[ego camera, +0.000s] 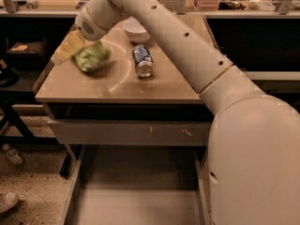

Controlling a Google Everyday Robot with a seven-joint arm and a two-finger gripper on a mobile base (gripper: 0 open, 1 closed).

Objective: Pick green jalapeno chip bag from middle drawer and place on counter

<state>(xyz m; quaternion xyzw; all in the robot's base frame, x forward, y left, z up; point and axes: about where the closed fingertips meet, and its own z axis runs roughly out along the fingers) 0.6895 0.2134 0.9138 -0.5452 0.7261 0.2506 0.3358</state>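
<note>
The green jalapeno chip bag (92,57) lies on the beige counter (164,86) near its left edge, blurred. My gripper (65,49), with pale yellow fingers, sits just left of the bag at the counter's left edge, open and no longer around the bag. The arm reaches in from the lower right across the counter. Below, the middle drawer (140,191) is pulled out, and its grey floor is bare.
A blue-and-white can (143,60) lies on its side on the counter right of the bag. A white bowl (136,29) stands behind it. A grey front panel with scratch marks (131,132) sits under the counter. Black frames stand at the left.
</note>
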